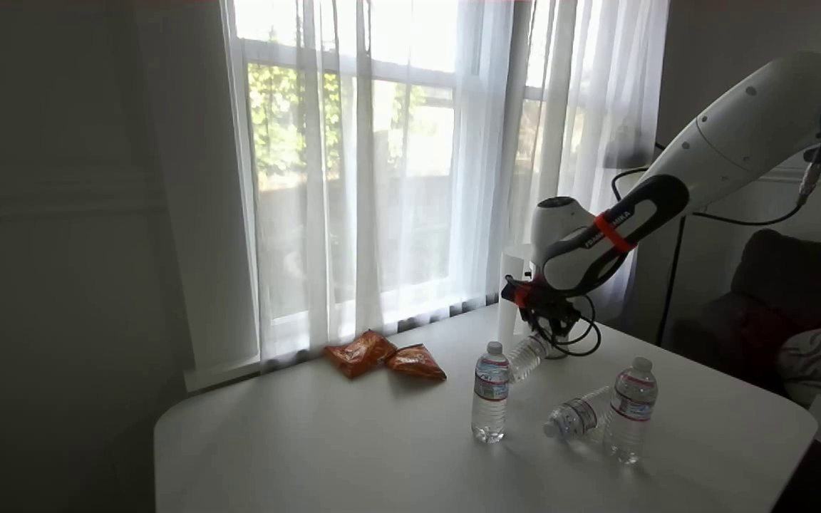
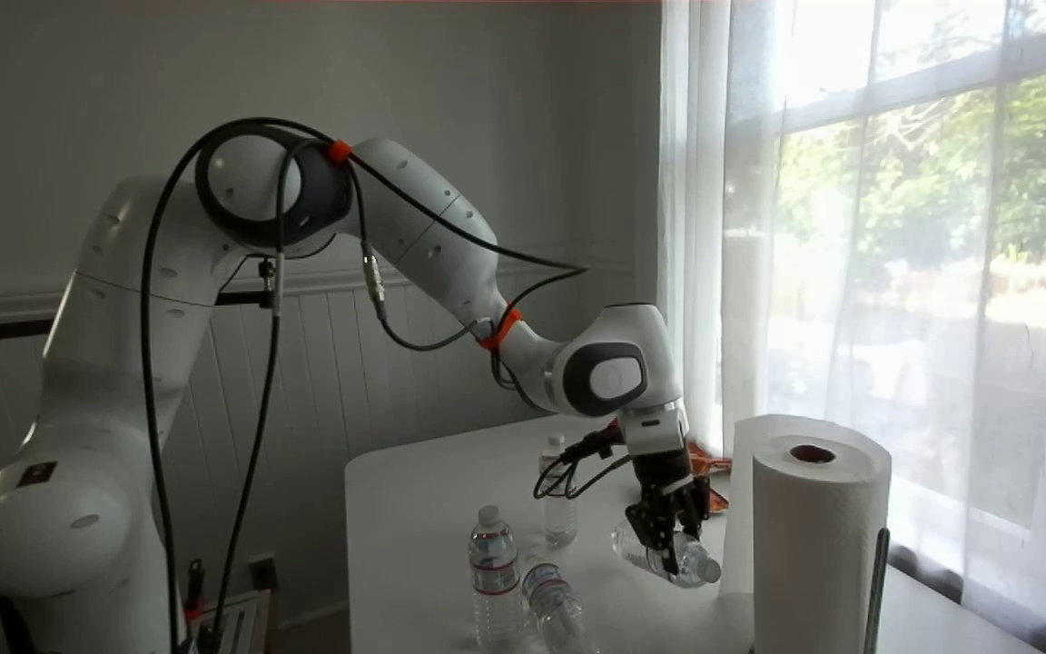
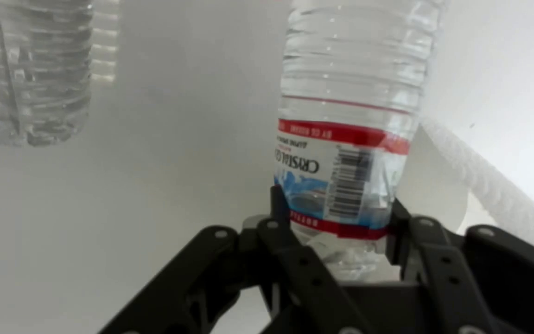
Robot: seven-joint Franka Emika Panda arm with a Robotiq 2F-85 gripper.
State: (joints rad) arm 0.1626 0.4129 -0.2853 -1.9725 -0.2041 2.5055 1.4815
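Note:
My gripper is shut on a clear plastic water bottle with a red, white and blue label. The fingers press both sides of the label's lower part in the wrist view. In both exterior views the gripper is low over the table, and the held bottle is tilted. I cannot tell whether it touches the table. Nearby, one bottle stands upright, another also stands, and a third lies beside it.
A paper towel roll stands close to the gripper, and its edge shows in the wrist view. Two orange snack bags lie by the curtained window. Part of another bottle shows top left. The white table has rounded corners.

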